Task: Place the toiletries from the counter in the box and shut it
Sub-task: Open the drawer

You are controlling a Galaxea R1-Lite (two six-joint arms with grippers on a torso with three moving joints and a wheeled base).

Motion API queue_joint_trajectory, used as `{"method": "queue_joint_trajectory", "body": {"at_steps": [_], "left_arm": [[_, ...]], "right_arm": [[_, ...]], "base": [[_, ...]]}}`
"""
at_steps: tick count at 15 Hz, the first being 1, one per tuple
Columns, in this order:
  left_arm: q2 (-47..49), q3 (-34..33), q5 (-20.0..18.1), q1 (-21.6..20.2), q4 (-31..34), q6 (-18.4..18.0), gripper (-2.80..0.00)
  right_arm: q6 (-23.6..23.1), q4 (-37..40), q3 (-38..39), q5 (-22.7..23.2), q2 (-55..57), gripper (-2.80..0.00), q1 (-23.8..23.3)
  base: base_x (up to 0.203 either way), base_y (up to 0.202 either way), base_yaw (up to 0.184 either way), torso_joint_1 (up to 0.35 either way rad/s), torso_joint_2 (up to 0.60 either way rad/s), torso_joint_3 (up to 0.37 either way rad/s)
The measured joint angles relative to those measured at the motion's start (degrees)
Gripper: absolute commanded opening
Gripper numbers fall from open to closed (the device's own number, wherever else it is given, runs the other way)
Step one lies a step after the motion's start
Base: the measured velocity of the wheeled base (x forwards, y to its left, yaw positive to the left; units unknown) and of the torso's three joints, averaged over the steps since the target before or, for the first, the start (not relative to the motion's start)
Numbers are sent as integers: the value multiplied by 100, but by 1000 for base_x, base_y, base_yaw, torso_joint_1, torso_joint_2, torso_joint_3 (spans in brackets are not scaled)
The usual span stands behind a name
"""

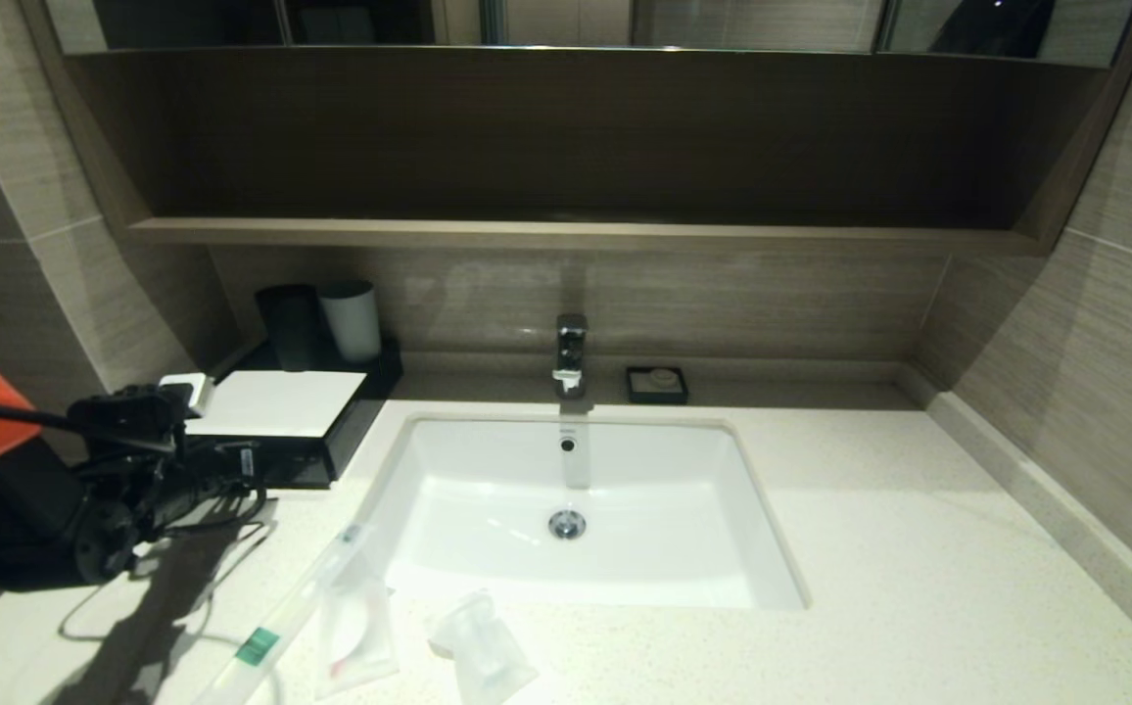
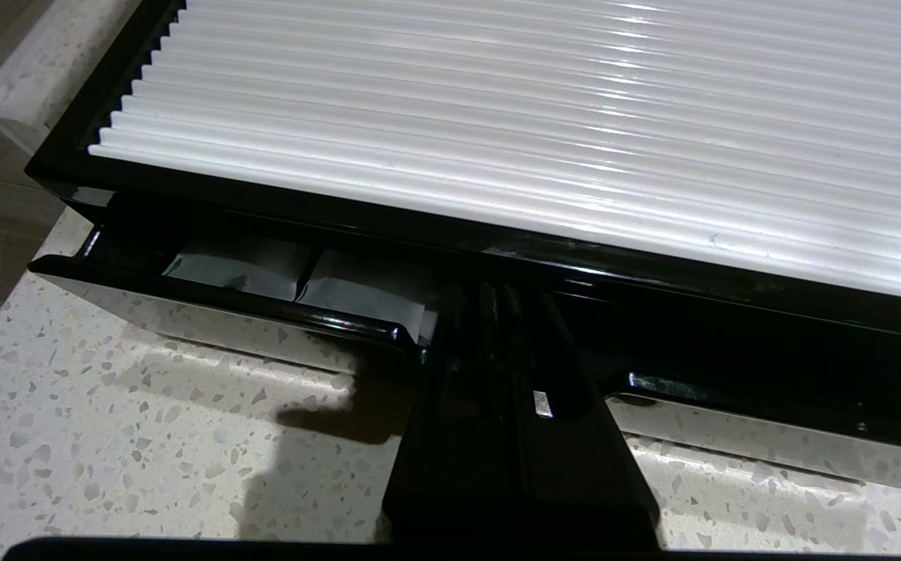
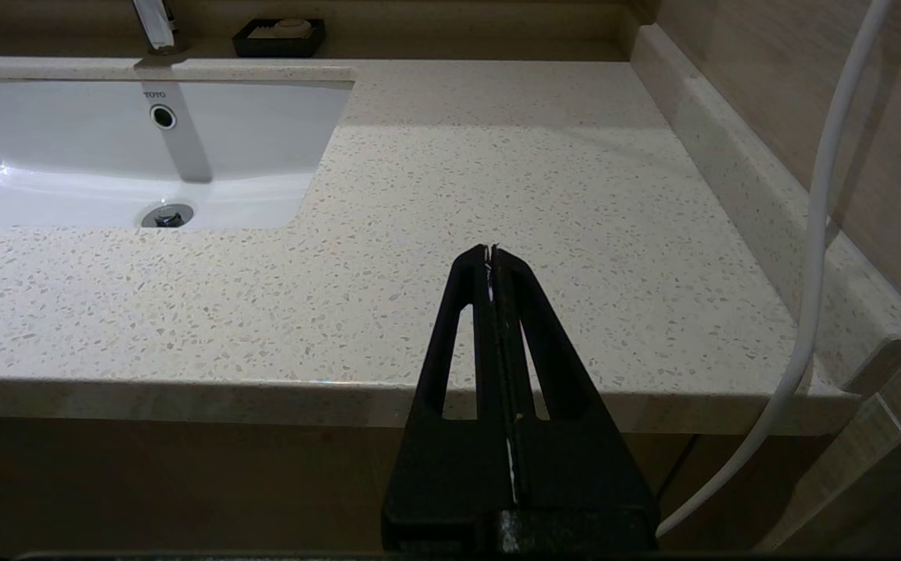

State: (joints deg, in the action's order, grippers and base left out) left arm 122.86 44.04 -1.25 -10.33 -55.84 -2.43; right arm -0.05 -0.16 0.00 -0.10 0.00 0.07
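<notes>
where grey tiled walls meet, the counter (image 1: 919, 548) carries the basin (image 1: 488, 509).

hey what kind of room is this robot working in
Most likely a hotel bathroom vanity: a white basin with a chrome tap set in a speckled stone counter, wrapped toiletries lying at its front edge, and a soap dish by the wall.

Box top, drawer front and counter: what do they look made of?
Box top: ribbed white panel, probably plastic, with a soft sheen on the ridges. Drawer front: glossy black, maybe lacquer or acrylic; it mirrors the counter's speckles. Counter: cream speckled stone or composite, polished.
</notes>
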Motion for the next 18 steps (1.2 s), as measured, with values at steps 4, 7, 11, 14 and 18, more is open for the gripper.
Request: {"method": "queue_joint_trajectory", "body": {"at_steps": [4, 7, 11, 14, 18], "left_arm": [[13, 0, 4, -1, 14, -7, -280], [11, -13, 10, -1, 43, -18, -280], [0, -20, 10, -6, 67, -22, -280], [-20, -20, 13, 2, 129, -24, -280], [-61, -22, 20, 0, 217, -27, -280]], "right_arm": [[-2, 0, 0, 0, 0, -280, 0], [-2, 0, 0, 2, 0, -280, 0], [0, 0, 0, 0, 0, -280, 0], [-1, 2, 0, 0, 0, -280, 0], [-1, 1, 0, 1, 0, -280, 0]], "base": [[0, 0, 0, 0, 0, 0], [0, 0, 0, 0, 0, 0], [0, 0, 0, 0, 0, 0], [0, 0, 0, 0, 0, 0], [0, 0, 0, 0, 0, 0]]}}
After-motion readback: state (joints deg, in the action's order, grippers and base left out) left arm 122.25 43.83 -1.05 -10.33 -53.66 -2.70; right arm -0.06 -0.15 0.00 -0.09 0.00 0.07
